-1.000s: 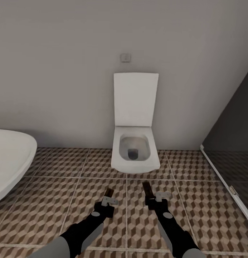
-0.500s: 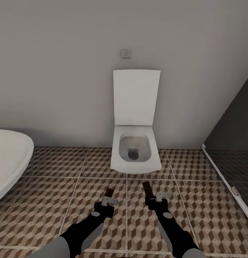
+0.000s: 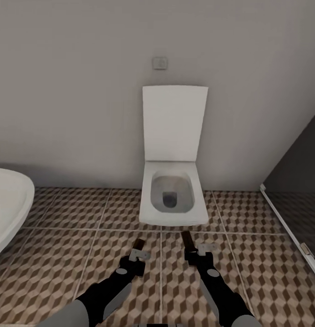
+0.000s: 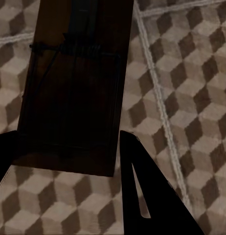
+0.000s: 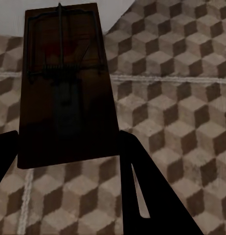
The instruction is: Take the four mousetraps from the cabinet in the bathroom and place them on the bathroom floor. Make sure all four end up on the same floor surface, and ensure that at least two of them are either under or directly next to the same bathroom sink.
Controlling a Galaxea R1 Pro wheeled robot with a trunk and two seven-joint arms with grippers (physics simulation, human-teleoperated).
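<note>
Cube-patterned bathroom floor (image 3: 62, 254) lies under both grippers' fingers, each clamping a shadowed mousetrap: left (image 4: 76, 83), right (image 5: 66, 83).

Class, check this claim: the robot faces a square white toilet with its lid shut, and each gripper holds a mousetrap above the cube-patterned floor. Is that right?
One detail is wrong: the head view shows the toilet with its lid raised against the wall and the bowl open. The rest stands: the left gripper holds a mousetrap, the right gripper holds another mousetrap, both above the cube-patterned floor.
</note>
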